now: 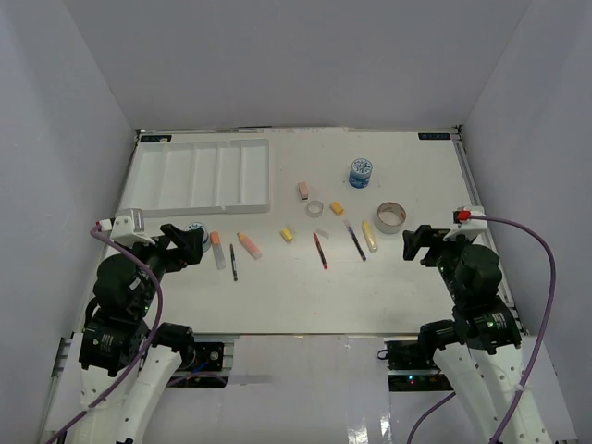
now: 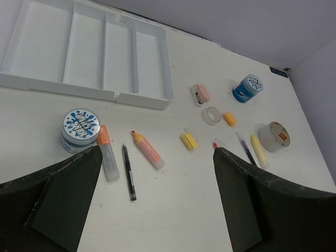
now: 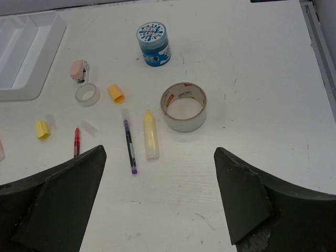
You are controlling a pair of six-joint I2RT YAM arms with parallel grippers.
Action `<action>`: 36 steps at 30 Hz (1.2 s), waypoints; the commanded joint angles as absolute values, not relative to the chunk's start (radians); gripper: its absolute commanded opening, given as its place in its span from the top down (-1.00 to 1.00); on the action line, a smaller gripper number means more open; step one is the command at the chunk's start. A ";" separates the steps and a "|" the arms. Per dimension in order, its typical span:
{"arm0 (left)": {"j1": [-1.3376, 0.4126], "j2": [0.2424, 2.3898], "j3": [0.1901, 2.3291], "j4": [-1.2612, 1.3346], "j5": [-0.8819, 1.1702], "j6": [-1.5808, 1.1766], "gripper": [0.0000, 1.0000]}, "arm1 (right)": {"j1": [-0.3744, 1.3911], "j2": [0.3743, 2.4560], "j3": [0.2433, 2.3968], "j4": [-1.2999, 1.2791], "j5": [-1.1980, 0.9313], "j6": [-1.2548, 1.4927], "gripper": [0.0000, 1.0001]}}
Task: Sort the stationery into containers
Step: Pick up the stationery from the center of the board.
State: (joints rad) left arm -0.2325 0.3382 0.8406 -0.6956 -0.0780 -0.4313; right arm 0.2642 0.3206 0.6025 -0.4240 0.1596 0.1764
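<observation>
Top external view: the white tray point(image 1: 231, 209) sits at the far left of the table point(image 1: 296, 287), and its long compartments show only bare white floor. All the stationery lies outside it.

Just in front of the tray's near wall stands a blue-white tub point(image 1: 194, 227). Beside the tub lie a capped marker point(image 1: 216, 248), a black pen point(image 1: 233, 262) and an orange marker point(image 1: 249, 244).

Right of the tray lie a pink stapler point(image 1: 302, 191), a clear tape ring point(image 1: 314, 207), an orange marker cap and a yellow marker cap. Farther right are a red pen point(image 1: 320, 251), a purple pen point(image 1: 356, 242) and a yellow marker point(image 1: 370, 235).

Well right of the tray stand a second tub point(image 1: 361, 172) and a big tape roll point(image 1: 390, 216).

The left gripper point(image 2: 157, 152) hangs above the table in front of the tray, close to the first tub. Its fingers are spread wide and hold nothing. The right gripper point(image 3: 160, 152) hangs well right of the tray, near the tape roll, also spread wide and holding nothing.
</observation>
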 commanded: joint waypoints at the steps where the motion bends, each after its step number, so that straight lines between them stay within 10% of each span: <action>1: -0.238 0.336 0.854 -0.686 -0.060 -0.433 -0.96 | 0.268 0.342 0.631 -0.393 0.158 0.190 -0.80; 26: -0.236 0.545 0.632 -0.379 0.100 -0.485 -0.96 | 0.187 1.400 0.917 -0.275 0.339 0.296 -1.00; 36: -0.236 0.555 0.578 -0.353 0.106 -0.462 -0.96 | 0.150 1.565 0.957 -0.192 0.314 0.293 -0.46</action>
State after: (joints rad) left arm -0.2333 0.5587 0.5789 -0.3885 0.0906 -0.4713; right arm 0.1600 1.5475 0.9134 -0.2554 0.3080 0.2886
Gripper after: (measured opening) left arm 0.979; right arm 0.742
